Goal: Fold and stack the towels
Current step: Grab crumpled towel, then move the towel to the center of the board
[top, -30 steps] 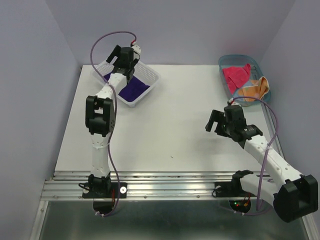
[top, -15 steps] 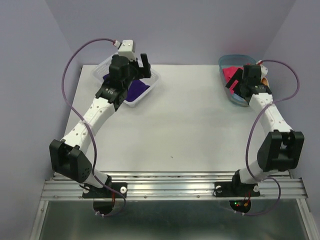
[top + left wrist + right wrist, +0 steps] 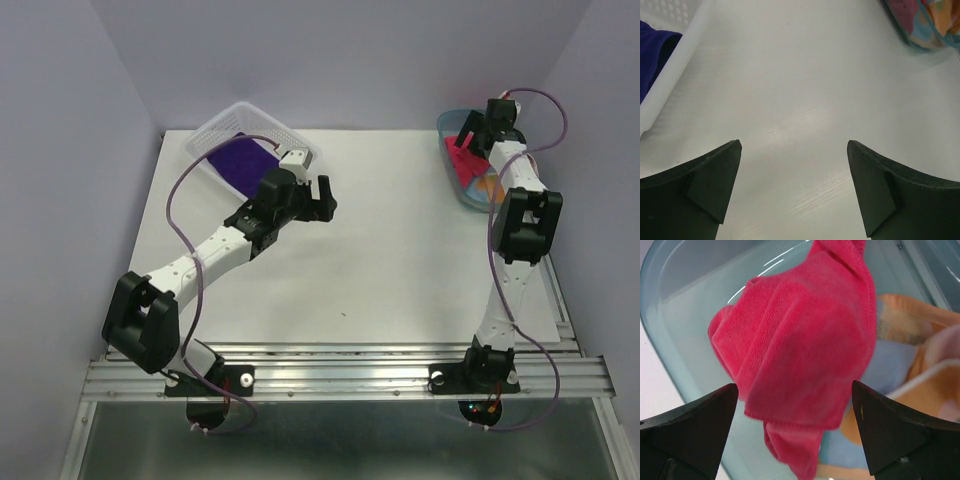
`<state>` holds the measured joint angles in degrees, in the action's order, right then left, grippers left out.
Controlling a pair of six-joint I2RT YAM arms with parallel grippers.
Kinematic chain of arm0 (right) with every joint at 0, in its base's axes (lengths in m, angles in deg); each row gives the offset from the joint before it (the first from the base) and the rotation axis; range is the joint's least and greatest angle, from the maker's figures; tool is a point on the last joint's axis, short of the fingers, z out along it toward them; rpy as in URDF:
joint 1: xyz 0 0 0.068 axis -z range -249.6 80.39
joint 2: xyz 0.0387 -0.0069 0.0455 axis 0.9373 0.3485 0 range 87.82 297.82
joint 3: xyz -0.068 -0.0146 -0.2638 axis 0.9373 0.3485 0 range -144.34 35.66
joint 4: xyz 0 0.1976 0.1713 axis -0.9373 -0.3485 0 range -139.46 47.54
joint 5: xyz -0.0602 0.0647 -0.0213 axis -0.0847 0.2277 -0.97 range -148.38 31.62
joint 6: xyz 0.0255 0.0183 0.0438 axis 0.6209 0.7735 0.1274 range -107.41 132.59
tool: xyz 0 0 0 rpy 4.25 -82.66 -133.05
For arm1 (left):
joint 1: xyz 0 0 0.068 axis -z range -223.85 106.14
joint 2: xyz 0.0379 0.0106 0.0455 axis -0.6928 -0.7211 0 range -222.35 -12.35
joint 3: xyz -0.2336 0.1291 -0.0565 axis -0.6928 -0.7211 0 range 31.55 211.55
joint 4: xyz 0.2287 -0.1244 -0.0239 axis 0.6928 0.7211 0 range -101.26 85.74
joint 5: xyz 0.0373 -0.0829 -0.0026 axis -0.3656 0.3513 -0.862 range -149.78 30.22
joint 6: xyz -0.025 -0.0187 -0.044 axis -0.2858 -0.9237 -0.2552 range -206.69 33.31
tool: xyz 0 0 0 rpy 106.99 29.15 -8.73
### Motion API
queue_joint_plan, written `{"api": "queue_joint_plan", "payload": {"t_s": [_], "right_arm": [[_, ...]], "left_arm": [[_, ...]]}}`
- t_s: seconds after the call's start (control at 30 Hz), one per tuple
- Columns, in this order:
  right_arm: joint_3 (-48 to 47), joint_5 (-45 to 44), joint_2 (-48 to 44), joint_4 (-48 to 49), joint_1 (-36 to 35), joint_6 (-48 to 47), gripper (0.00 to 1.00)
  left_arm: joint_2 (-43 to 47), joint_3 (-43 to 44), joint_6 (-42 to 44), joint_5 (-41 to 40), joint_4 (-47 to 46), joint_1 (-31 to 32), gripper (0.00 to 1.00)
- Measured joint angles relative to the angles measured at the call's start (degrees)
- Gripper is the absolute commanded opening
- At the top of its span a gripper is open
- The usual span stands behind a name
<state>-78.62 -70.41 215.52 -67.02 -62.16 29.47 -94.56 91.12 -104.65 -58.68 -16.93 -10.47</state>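
Note:
The dark purple towel point(image 3: 243, 162) lies flat in a white basket point(image 3: 221, 126) at the back left; its edge shows in the left wrist view point(image 3: 652, 55). The pink-red towel point(image 3: 800, 350) lies crumpled in a teal bin point(image 3: 447, 131) at the back right, with the orange spotted towel point(image 3: 935, 385) beside it. My left gripper point(image 3: 322, 198) is open and empty over the bare table, right of the basket. My right gripper point(image 3: 476, 130) is open, hovering just above the pink-red towel, one jaw on each side of it.
The white table top point(image 3: 380, 250) spreads between the basket and the bin. Grey walls close the back and sides. A metal rail point(image 3: 340, 375) runs along the near edge by the arm bases.
My left gripper has left the basket and moved right and nearer, over the table. My right gripper has moved from mid-table up to the bin and now hangs over the pink-red towel.

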Motion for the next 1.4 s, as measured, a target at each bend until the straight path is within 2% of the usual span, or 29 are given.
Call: {"api": "queue_joint_plan", "payload": {"t_s": [0.13,0.2,0.23,0.27,0.33,0.37,0.53,0.67,0.8,0.97,1.07,1.2,1.4], "right_arm": [[-7.39,2.47,7.87,-0.81,0.07,-2.27,0.97],[-8.81,3.45,10.08,-0.98,0.07,-2.99,0.74],[-8.81,3.72,10.40,-1.22,0.04,-3.06,0.59],[-8.81,3.98,10.47,-1.55,0.04,-3.56,0.31],[-8.81,4.17,10.36,-1.60,0.04,-4.09,0.16],[-8.79,4.09,10.05,-1.33,0.04,-3.89,0.12],[-8.20,2.54,6.99,-1.16,0.04,-5.14,0.15],[-7.10,0.52,0.70,-1.57,0.04,-6.49,0.15],[-5.70,0.72,-10.08,-1.51,0.04,-7.23,0.17],[-4.44,5.81,-22.40,0.11,0.04,-7.02,0.16],[-4.46,12.24,-26.67,0.11,0.04,-6.29,0.16],[-3.63,25.31,-28.96,-0.59,-0.15,-3.23,0.17],[7.10,41.20,-34.71,0.26,-6.56,-1.01,0.23]], "left_arm": [[0.61,-0.09,0.04,-0.11,-1.62,0.66,0.99],[0.50,-0.09,0.00,-0.11,-1.90,0.68,0.99],[0.44,-0.09,-0.02,-0.09,-1.88,0.68,0.99],[0.28,-0.09,-0.07,-0.09,-1.88,0.68,0.99],[-0.24,-0.09,-0.22,-0.09,-1.95,0.68,0.99],[-0.42,-0.09,-0.24,-0.07,-1.92,0.68,0.99],[-2.27,-0.09,-0.55,0.00,-1.70,1.33,0.99],[-2.01,-0.09,-0.70,-0.02,-1.81,2.32,0.99],[-0.61,-0.11,-1.11,-0.17,-1.79,3.04,0.99],[3.93,-1.64,-1.84,-1.27,-1.90,3.80,0.99],[6.49,-2.45,-2.27,-1.73,-1.97,4.15,0.99],[10.62,-4.61,-3.48,-2.82,-2.01,4.28,0.99],[14.95,-7.91,-6.67,-4.83,-1.90,4.39,0.99]]}}
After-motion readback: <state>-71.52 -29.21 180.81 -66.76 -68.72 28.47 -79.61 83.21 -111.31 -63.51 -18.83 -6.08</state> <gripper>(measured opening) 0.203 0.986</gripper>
